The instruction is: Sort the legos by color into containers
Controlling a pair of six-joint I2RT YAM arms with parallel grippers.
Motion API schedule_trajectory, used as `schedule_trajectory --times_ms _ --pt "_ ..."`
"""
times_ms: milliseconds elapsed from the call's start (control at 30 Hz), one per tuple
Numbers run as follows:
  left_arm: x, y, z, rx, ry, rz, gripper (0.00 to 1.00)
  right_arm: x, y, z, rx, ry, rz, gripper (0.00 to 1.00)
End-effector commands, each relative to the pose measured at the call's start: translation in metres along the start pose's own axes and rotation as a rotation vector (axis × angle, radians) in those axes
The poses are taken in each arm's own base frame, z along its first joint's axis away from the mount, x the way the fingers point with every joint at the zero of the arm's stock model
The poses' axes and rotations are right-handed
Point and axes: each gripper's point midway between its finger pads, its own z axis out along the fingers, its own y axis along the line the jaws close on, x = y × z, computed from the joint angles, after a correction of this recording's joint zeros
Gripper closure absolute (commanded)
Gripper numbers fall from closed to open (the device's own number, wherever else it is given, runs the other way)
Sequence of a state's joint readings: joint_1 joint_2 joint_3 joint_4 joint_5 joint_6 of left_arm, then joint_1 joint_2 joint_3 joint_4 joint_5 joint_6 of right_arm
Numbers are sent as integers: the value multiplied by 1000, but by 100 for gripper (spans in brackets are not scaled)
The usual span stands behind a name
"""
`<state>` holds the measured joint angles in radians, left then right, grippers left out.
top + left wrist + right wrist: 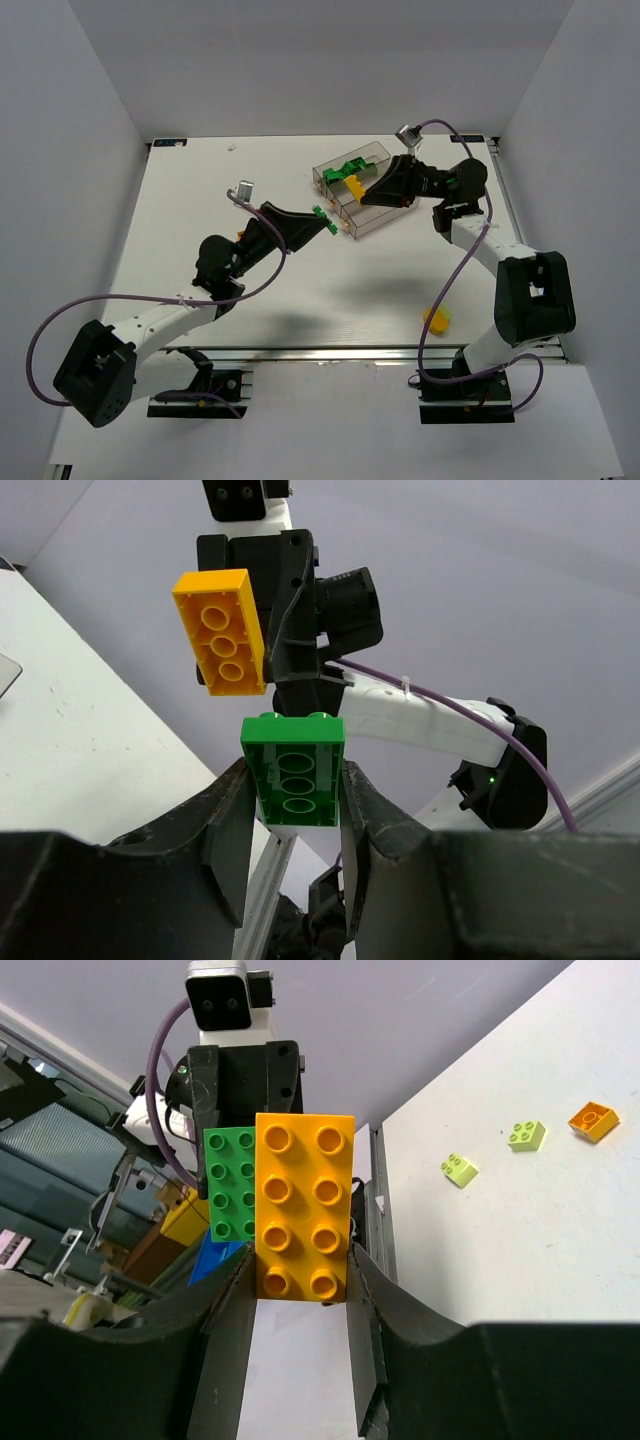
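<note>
**Overhead view.** My left hand [318, 222] is clamped on a dark green studded plastic brick [293, 760]. I hold it over the white desk [200, 190], just at 8 o'clock of the clear brownish three-trough plastic tray [372, 222]. My right hand [300, 1260] is clamped on an orange studded plastic brick [303, 1190] above the tray. The two held bricks are near each other but apart. Other green bricks [345, 168] lie in the tray toward its 10 o'clock end. A yellow brick [434, 319] rests on the desk at 5 o'clock.

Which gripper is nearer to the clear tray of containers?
The right. The right gripper is over the tray, holding an orange brick; the left gripper, holding a green brick, is just off its left side.
</note>
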<state>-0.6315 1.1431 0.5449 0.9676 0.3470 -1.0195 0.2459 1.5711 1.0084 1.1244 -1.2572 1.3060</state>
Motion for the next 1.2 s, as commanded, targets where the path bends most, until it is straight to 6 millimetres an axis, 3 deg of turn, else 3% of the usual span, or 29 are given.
schedule_trajectory --times_ms 0,100,133,233,267,333,400,433,467,533,667,733,767,800,867,900,967,1167 --pt "3 5 -6 -19 17 20 100 -6 9 4 -18 -6 -54 100" --pt "2 11 -3 -54 31 35 100 -7 3 1 9 6 -21 100" --pt "2 13 -2 -68 37 42 100 -15 1 0 25 6 -106 100" --pt "1 30 5 -170 75 76 100 -29 -24 -7 165 9 -171 100" --pt "7 45 3 -237 118 90 100 -32 -30 -8 203 14 -194 100" --pt "0 55 12 -302 125 115 100 -39 -44 -14 300 23 -260 100" --pt "4 77 9 -408 173 140 100 -48 -57 -22 400 8 -303 100" --pt "-3 76 17 -420 173 154 100 -52 -61 -27 443 8 -309 100" --pt "7 95 15 -486 227 155 100 -61 -72 -35 520 -2 -363 100" --pt "8 109 20 -533 261 166 100 -68 -88 -43 599 3 -392 100" --pt "12 142 42 -621 350 204 100 -91 -112 -62 765 -5 -451 100" --pt "19 158 43 -672 410 204 100 -96 -118 -67 799 -14 -461 100" --pt "10 157 57 -661 409 237 100 -100 -123 -71 833 -23 -471 100" --pt "20 176 58 -693 450 232 100 -102 -126 -74 851 -26 -473 100" --pt "24 191 61 -730 494 253 100 -105 -130 -79 885 -35 -477 100" --pt "16 191 73 -724 480 275 100 -105 -131 -81 891 -38 -475 100" --pt "24 215 72 -770 520 302 100 -105 -134 -85 895 -40 -472 100" --pt "1 260 95 -871 451 449 100 -92 -139 -93 886 -36 -437 100"
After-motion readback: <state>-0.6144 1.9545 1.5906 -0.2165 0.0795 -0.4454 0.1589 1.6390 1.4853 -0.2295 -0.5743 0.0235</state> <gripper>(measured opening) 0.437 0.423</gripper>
